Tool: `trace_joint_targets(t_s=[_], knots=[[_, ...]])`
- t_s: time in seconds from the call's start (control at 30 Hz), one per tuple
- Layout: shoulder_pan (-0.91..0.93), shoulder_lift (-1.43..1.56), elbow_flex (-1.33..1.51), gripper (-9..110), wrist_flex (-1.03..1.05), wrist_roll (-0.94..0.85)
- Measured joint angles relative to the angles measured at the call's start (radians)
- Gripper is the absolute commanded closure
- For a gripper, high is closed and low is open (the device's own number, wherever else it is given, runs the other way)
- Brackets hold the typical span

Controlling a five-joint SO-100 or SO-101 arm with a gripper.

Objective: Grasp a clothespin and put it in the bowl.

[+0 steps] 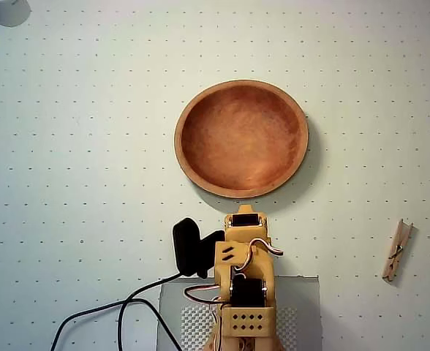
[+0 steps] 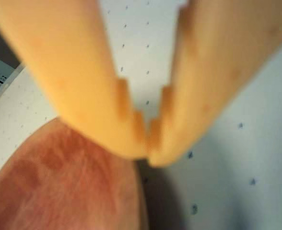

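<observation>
The reddish-brown wooden bowl point(image 1: 241, 138) sits empty on the dotted mat at the middle of the overhead view. The light-tan clothespin point(image 1: 396, 251) lies flat on the mat at the right, well apart from the bowl and the arm. The yellow arm is folded low at the bottom centre of the overhead view, just below the bowl's near rim; its fingers are hidden under the arm there. In the wrist view my gripper point(image 2: 148, 148) fills the frame with its two yellow fingertips touching, holding nothing. The bowl point(image 2: 59, 187) lies just beyond the tips at lower left.
A black camera mount point(image 1: 189, 247) and black cables point(image 1: 120, 311) sit left of the arm. A grey base plate point(image 1: 303, 307) lies under the arm at the bottom edge. A pale object point(image 1: 3, 11) sits in the top left corner.
</observation>
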Motion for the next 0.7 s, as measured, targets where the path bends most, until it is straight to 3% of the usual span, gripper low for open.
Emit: trace_joint_targets(t_s=[0.7], knots=[[-0.003, 0.0, 0.0, 104, 0.0, 0.0]])
